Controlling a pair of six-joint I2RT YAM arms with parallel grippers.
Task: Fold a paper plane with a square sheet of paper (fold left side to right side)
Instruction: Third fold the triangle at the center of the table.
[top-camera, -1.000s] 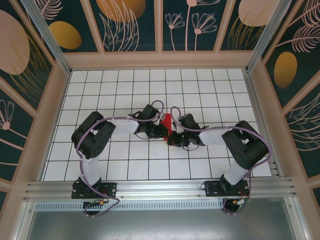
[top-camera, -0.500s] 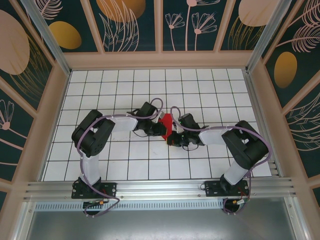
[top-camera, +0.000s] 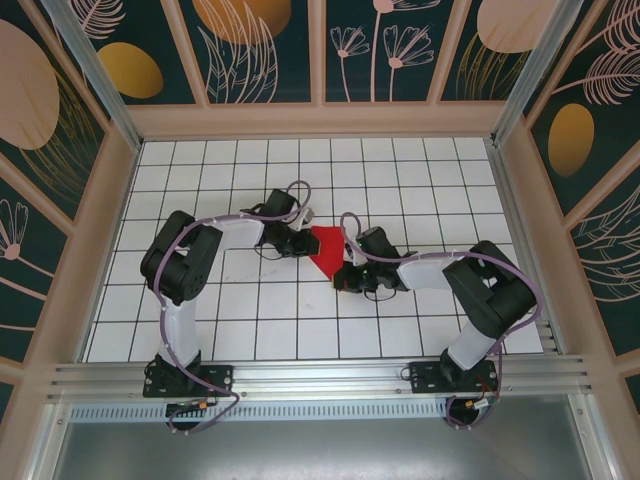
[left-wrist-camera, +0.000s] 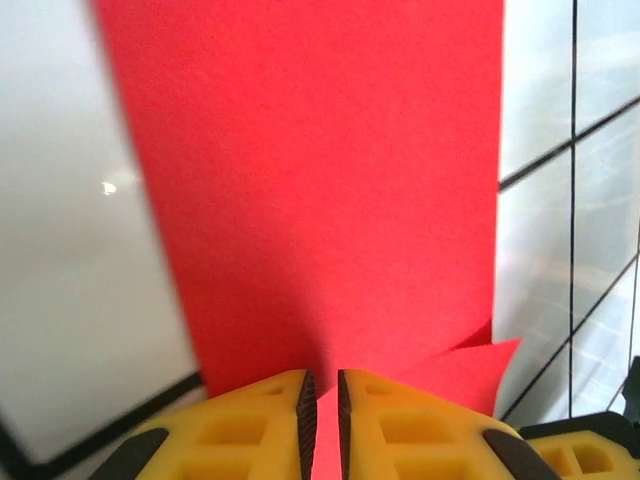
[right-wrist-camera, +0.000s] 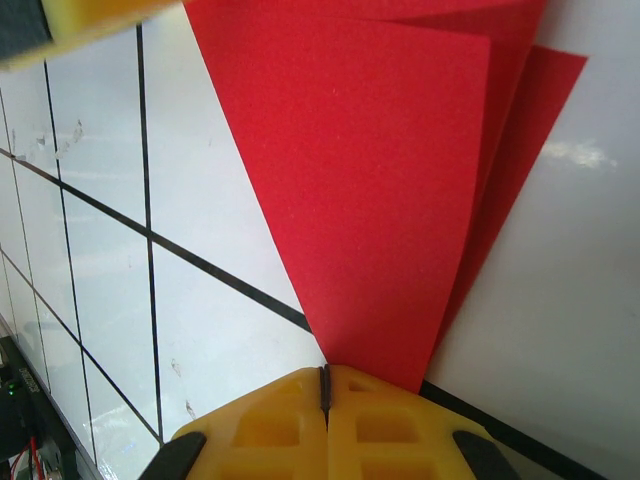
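Observation:
The square sheet of paper (top-camera: 325, 250) is bright red and lies part-folded on the white grid table, narrowing to a point toward my right arm. My left gripper (top-camera: 306, 238) is at its far left edge. In the left wrist view the yellow jaws (left-wrist-camera: 322, 385) stand nearly closed with the red paper (left-wrist-camera: 320, 180) running between them. My right gripper (top-camera: 344, 277) is at the near tip. In the right wrist view its jaws (right-wrist-camera: 324, 378) are fully shut, and the layered point of the paper (right-wrist-camera: 370, 180) runs under the right fingertip (right-wrist-camera: 390, 400).
The white grid table (top-camera: 250, 320) spreads out on all sides of the paper. Beige framed walls (top-camera: 118, 230) enclose it left, right and back. An aluminium rail (top-camera: 320, 375) with both arm bases runs along the near edge.
My left gripper has moved left and back, drawing the paper's edge with it. The paper, bunched upright between the grippers before, now lies spread in a wider triangle. The right gripper has stayed put.

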